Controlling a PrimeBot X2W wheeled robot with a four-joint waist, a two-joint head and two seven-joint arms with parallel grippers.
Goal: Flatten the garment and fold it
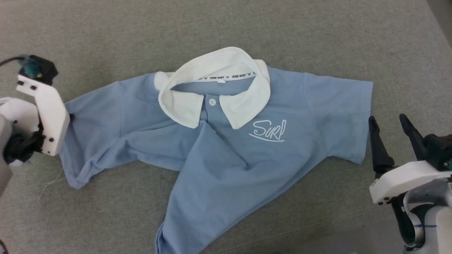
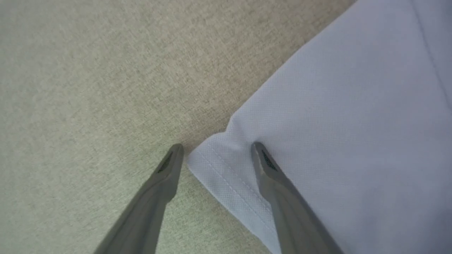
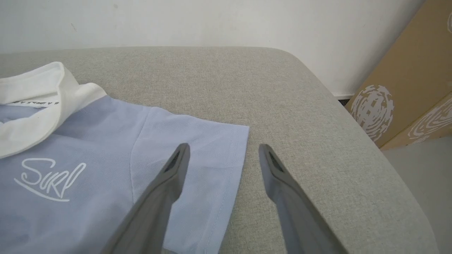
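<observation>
- Right gripper (image 1: 387, 121) is nearest: two long dark fingers spread wide, holding nothing, just beside the hem of one sleeve.
- Left gripper (image 2: 218, 146) is also wide open, and the stitched corner of the other sleeve lies between its fingers.
- The garment (image 1: 226, 158), a light blue fine knit with a soft white collar (image 1: 212, 67) and white script (image 1: 268, 131), lies face up on a grey woven cushion (image 1: 317, 35), its body twisted into folds.
- Beyond the cushion's rounded corner stand a white wall (image 3: 212, 21) and a brown cardboard box (image 3: 406, 88).
</observation>
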